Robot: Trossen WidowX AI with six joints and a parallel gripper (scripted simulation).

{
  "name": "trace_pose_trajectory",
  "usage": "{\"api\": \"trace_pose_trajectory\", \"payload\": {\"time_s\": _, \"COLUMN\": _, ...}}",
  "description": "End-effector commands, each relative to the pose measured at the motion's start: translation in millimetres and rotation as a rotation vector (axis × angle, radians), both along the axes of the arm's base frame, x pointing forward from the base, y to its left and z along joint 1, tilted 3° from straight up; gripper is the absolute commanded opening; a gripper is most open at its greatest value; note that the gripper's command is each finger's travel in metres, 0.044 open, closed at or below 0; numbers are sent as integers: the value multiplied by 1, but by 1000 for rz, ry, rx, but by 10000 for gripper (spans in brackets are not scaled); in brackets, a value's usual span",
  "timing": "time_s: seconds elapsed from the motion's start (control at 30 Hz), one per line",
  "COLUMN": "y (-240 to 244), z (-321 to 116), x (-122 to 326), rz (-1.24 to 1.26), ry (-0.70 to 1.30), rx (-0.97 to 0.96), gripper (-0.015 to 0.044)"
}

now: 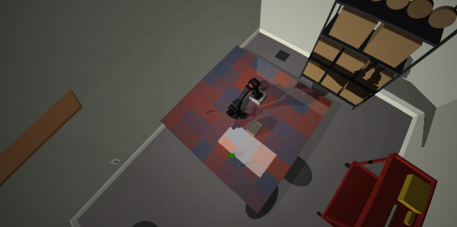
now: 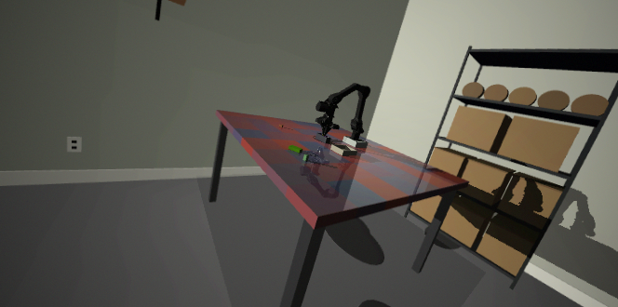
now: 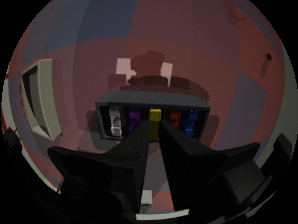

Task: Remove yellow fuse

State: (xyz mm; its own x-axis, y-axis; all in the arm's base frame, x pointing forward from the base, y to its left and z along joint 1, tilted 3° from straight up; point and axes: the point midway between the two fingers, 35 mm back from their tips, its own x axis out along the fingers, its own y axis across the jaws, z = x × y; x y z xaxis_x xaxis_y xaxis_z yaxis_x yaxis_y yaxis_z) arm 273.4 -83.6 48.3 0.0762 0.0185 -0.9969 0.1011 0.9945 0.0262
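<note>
The claw [image 1: 237, 124] [image 2: 325, 134] [image 3: 153, 123], at center in the wrist view, is open above the yellow fuse [image 3: 155, 116], which stands in the middle slot of the fuse block [image 2: 322, 138] [image 3: 152, 98]; the tray [image 1: 254, 128] [image 2: 343, 150] [image 3: 48, 97] lies at left.

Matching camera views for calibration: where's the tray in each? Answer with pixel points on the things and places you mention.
Tray [image 1: 247, 131] [image 2: 343, 153] [image 3: 48, 100]:
Top: just right of and below center.
Exterior: right of center, slightly below mid-height.
Wrist: left edge, mid-height.
Shared landmark: the robot's gripper [image 1: 237, 115] [image 2: 324, 134] [image 3: 153, 123].
</note>
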Motion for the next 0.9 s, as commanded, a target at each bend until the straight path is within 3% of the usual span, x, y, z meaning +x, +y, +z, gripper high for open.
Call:
{"api": "trace_pose_trajectory", "payload": {"time_s": 0.0, "y": 0, "z": 2, "x": 0, "rz": 0, "ry": 1, "rx": -1, "gripper": 0}}
{"api": "trace_pose_trajectory", "payload": {"time_s": 0.87, "y": 0, "z": 15, "x": -1, "rz": -1, "ry": 2, "rx": -2, "gripper": 0}}
